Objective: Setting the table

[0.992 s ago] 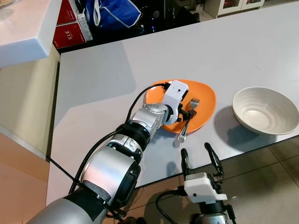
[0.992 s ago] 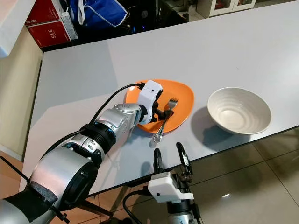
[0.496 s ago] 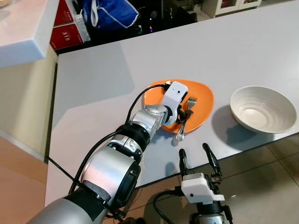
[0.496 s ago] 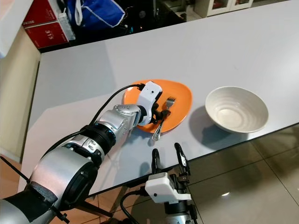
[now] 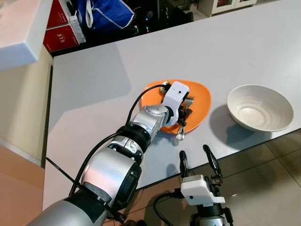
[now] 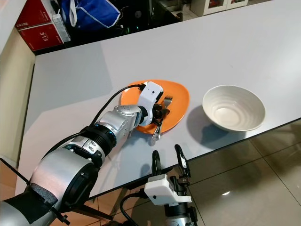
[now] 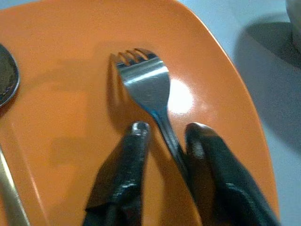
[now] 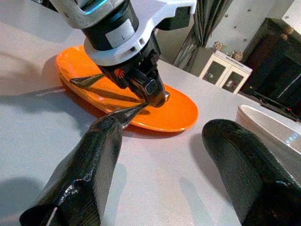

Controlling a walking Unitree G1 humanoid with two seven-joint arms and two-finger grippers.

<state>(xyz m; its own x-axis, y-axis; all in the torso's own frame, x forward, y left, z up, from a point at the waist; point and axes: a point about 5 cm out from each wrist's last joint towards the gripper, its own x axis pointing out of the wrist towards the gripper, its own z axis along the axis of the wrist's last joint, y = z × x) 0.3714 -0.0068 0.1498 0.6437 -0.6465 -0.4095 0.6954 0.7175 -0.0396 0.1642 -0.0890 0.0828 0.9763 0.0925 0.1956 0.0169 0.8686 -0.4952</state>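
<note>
An orange plate (image 5: 201,92) lies near the front edge of the grey table (image 5: 94,80). A steel fork (image 7: 146,82) rests on it, tines on the plate, handle end (image 5: 180,136) sticking out over the near rim. My left gripper (image 5: 184,113) is down on the plate with its fingers (image 7: 134,141) narrowed around the fork's neck, one touching it. A spoon (image 7: 7,80) lies on the same plate. A white ribbed bowl (image 5: 257,107) stands to the plate's right. My right gripper (image 5: 194,151) hangs open with its fingertips just over the table's front edge, facing the plate.
A blue bag (image 5: 106,14) and red boxes (image 5: 59,30) stand beyond the table's far left corner. A white counter (image 5: 19,28) juts in at the left. Tiled floor (image 5: 273,179) lies below the front edge.
The whole picture has slid left, so the camera has moved. My left gripper stays on the fork at the plate; the right gripper hangs as before.
</note>
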